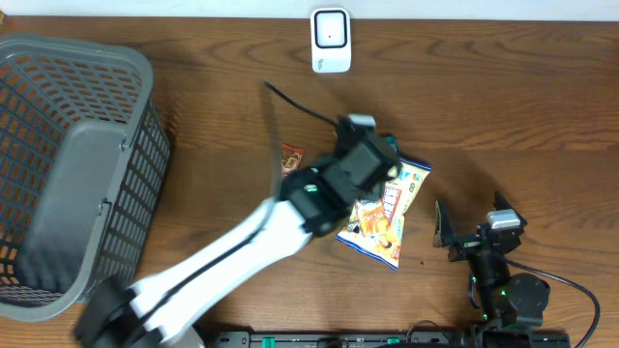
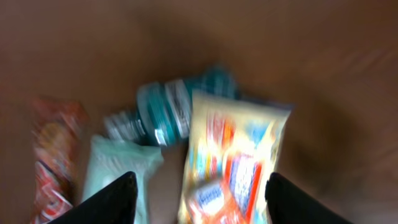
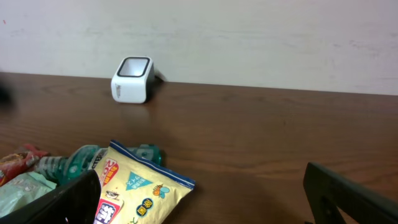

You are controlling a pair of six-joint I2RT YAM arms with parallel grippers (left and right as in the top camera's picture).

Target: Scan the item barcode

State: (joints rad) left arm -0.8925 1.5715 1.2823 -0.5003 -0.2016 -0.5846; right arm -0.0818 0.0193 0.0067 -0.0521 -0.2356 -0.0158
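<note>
A dark brown wooden table (image 1: 503, 116) with visible grain fills nearly the whole overhead view, and a thin pale strip runs along the top edge of that frame. In the right wrist view, a plain off-white wall (image 3: 249, 37) fills the upper half, evenly lit and faintly smudged.

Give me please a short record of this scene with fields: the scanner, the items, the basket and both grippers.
scanner: white, at the far edge of the table, apart from the items
items: yellow snack bag, teal bottle, pale green packet, red packet, clustered mid-table
basket: grey, at the left end
left gripper: open, above the snack bag, view blurred, no grip seen
right gripper: open, holding nothing, raised beside the items
</note>
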